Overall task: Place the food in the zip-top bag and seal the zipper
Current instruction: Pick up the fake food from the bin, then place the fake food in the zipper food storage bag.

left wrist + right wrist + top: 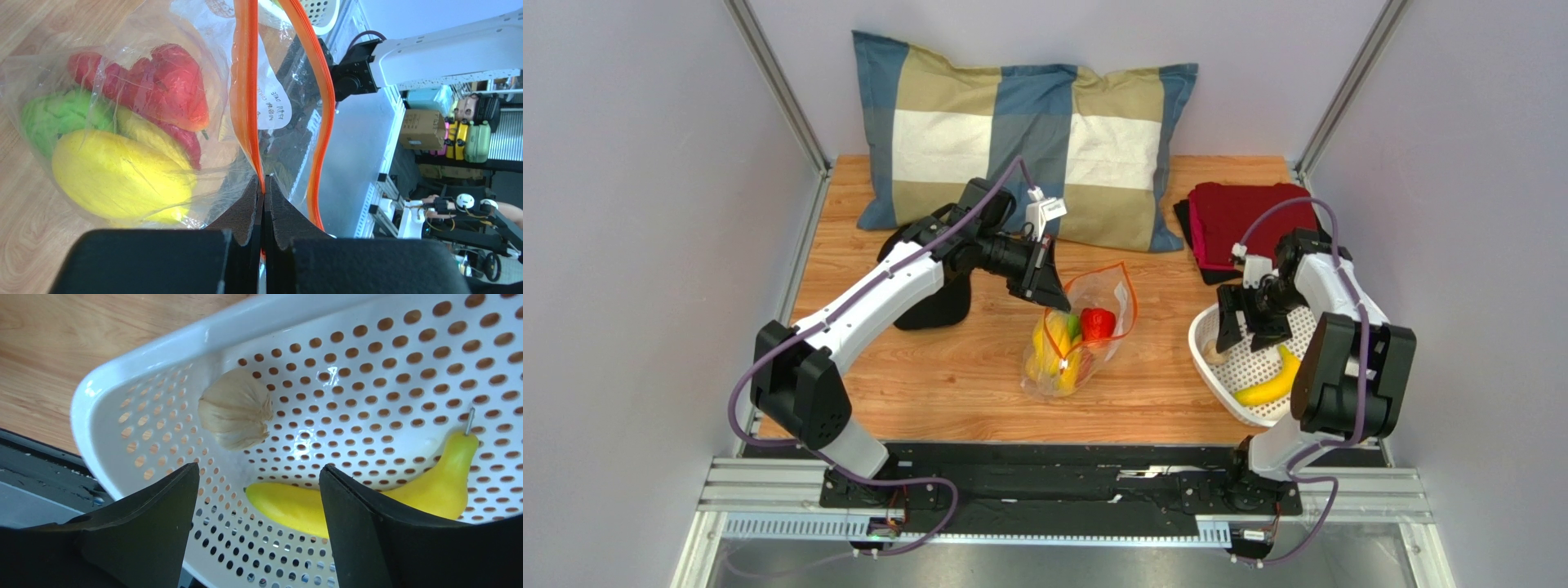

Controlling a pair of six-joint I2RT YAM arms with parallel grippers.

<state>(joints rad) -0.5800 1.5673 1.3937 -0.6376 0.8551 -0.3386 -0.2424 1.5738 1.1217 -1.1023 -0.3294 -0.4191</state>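
Note:
The clear zip-top bag (1081,331) lies mid-table with its orange-red zipper (248,92) mouth spread open. Inside are a red piece (172,86), a green piece (52,113) and yellow pieces (116,177). My left gripper (1048,292) is shut on one side of the zipper strip at the bag's far edge. My right gripper (1244,321) is open above the white basket (1220,368), which holds a yellow banana (368,499) and a beige garlic-like piece (236,409). The slider tab is visible at the near side of the bag's mouth.
A checked pillow (1014,135) lies at the back. Folded red cloth (1247,221) sits at the back right. A black object (934,300) lies under the left arm. Walls close in on both sides.

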